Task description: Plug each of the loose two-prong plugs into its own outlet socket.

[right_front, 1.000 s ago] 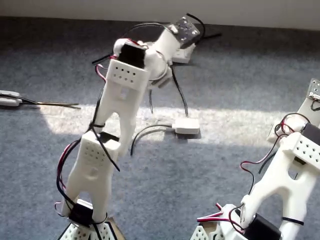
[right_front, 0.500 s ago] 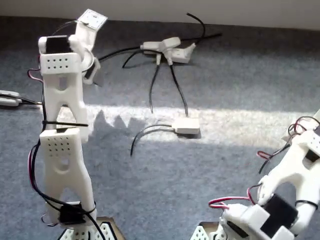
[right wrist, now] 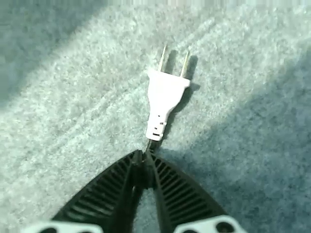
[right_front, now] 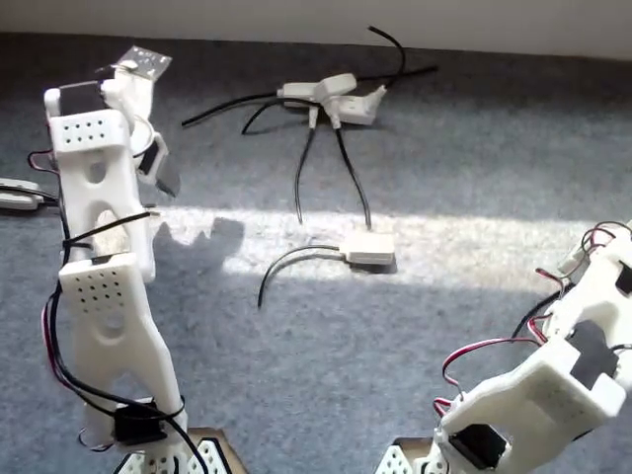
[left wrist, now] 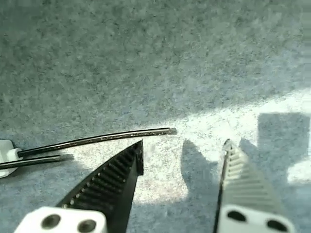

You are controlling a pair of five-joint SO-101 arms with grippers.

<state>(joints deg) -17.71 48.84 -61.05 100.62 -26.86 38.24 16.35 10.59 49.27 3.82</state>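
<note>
Since a second ago the left arm has swung away from the cluster of white socket pieces with black cords (right_front: 331, 94) at the far middle of the grey carpeted desk (right_front: 474, 178) and out to its own side. The right arm has folded low at its base.

The left claw (left wrist: 183, 145) stands apart, with nothing between its black toothed finger and its white one. Just beyond its tips a thin black cable (left wrist: 97, 139) lies crosswise on the carpet. Its bare end stops roughly opposite the gap, and it runs off past the black finger to a white plug body (left wrist: 6, 153). That body is out to the side of the claw, not ahead of it.

The right claw (right wrist: 145, 158) is together, and it looks empty, just over the short stub of cord at the tail of a small white two-prong plug (right wrist: 165, 97). The plug lies straight ahead of the claw, its long axis nearly in line with the fingers. Both metal prongs point away from the claw. Whether it rests on the carpet or hangs just above it I cannot tell.

This is likely the relation that matters: the prongs already lead, so the right arm could push along the plug's own axis. The sockets, however, sit well apart from that arm. The left arm is the nearer one to the plug at its own edge.
</note>
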